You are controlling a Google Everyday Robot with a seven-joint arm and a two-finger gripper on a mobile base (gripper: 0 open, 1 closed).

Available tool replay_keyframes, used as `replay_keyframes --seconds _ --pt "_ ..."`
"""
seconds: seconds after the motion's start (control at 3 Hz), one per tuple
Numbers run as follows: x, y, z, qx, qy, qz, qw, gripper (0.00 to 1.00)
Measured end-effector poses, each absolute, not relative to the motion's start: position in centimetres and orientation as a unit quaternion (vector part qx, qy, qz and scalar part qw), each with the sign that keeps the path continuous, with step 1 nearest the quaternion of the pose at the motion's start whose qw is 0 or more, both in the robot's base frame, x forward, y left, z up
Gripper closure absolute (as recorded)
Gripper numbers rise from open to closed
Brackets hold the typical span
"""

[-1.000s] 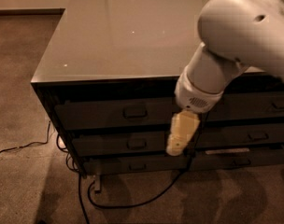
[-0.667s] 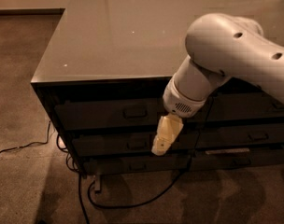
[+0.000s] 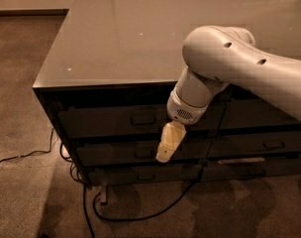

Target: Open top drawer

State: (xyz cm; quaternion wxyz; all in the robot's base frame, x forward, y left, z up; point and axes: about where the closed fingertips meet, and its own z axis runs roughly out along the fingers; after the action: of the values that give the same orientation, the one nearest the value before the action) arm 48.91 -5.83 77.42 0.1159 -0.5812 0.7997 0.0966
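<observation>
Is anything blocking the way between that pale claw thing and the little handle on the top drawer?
Nothing visible does. The pale gripper hangs in front of the second drawer, just below and right of the small rectangular handle on the wide dark grey top drawer, with only open air between them.

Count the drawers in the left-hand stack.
3: top drawer under the tabletop, middle drawer behind the gripper, bottom drawer by the floor. The arm partly hides them.

A black cable (image 3: 140, 217) loops over the brown floor (image 3: 22, 108) below the gripper (image 3: 164, 155), which hangs before the cabinet front. A glossy cabinet top (image 3: 121, 38) gleams above it, with right-hand drawers (image 3: 269, 145) to its right.
</observation>
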Motion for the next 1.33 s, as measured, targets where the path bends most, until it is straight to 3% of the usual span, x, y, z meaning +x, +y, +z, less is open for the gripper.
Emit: replay_keyframes --seconds 1.0,1.33 --pt "57.5 -10.8 71.8 -0.490 0.841 0.107 0.205 0.00" --pt "59.6 -11.2 71.0 -0.486 0.825 0.141 0.251 0.00"
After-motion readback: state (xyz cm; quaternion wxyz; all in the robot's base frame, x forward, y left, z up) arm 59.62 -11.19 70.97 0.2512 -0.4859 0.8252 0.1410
